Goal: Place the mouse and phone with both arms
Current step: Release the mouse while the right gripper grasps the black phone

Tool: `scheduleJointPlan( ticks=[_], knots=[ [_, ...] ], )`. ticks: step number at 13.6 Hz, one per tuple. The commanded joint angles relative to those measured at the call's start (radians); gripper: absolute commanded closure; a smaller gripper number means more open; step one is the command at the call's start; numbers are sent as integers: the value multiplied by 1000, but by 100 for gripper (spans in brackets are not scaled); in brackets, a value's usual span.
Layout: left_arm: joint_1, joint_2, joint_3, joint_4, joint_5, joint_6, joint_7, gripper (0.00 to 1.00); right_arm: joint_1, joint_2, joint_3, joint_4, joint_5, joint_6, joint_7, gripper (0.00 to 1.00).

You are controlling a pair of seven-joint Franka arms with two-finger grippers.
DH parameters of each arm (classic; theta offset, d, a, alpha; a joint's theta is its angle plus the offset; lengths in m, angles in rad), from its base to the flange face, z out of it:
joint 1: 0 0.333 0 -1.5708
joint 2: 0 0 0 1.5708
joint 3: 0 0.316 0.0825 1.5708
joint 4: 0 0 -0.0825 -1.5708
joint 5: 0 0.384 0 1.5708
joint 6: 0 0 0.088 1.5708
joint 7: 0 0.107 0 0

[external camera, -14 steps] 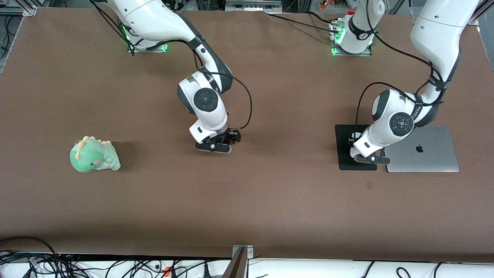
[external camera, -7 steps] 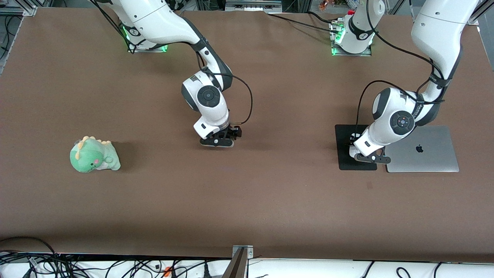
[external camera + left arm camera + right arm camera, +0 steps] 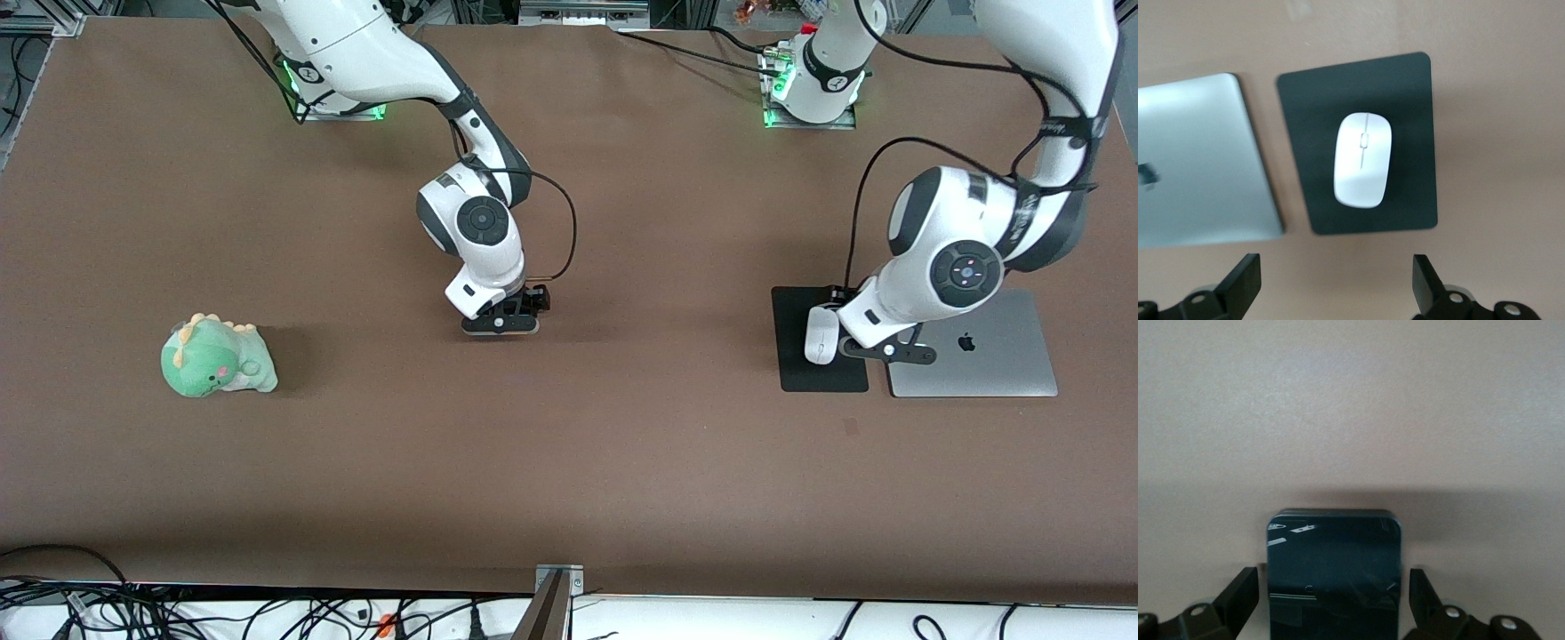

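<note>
your left gripper (image 3: 889, 348) hangs over the seam between the black pad (image 3: 822, 380) and the closed silver laptop (image 3: 996, 364), toward the left arm's end of the table. its fingers (image 3: 1241, 283) are spread apart with nothing between them. the white mouse (image 3: 820, 334) lies flat on the pad, well inside its edges, and nothing touches it; in the left wrist view the mouse (image 3: 1362, 159) sits about mid-pad (image 3: 1405, 87), with the laptop (image 3: 1198, 160) just beside the pad.

your right gripper (image 3: 502, 322) is low over the middle of the brown table (image 3: 622, 462). the right wrist view shows the black phone (image 3: 1333, 577) between its fingers (image 3: 1238, 593), which stand a little off its sides, so the gripper is parted, not clamped. whether the phone lies on the table or just above it, you cannot tell.

a green dinosaur toy (image 3: 216, 357) sits toward the right arm's end of the table, well apart from both grippers.
</note>
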Motion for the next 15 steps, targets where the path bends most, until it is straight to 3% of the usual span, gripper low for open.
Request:
scheduleJointPlan(
  ticks=[1, 3, 6, 7, 8, 10, 11, 15],
  knots=[
    [2, -2, -17, 233, -26, -232, 12, 0, 20, -25, -10, -42, -54, 24, -1, 2],
    [-2, -1, -18, 393, -26, -378, 15, 0, 20, -23, -10, -44, -61, 21, -13, 18],
    [1, -31, -25, 486, -29, -431, 47, 0, 14, -26, -10, -33, -59, 4, -49, 54],
    [12, -43, -21, 486, -67, -427, 51, 0, 11, -31, -10, -24, -58, -22, -52, 62],
    [9, -88, 1, 440, -113, -419, 46, 0, 4, -31, -10, 11, -55, -68, -52, 66],
    [-76, -105, 147, 395, -128, -356, 28, 0, -21, -28, -9, 103, -47, -200, -72, 76],
    [-96, -126, 185, 385, -156, -342, 24, 0, -42, -28, -5, 135, -41, -250, -102, 77],
    [-94, -332, 187, 158, -150, -209, 40, 0, -137, -46, -7, 156, 16, -300, -291, 81]
  ],
)
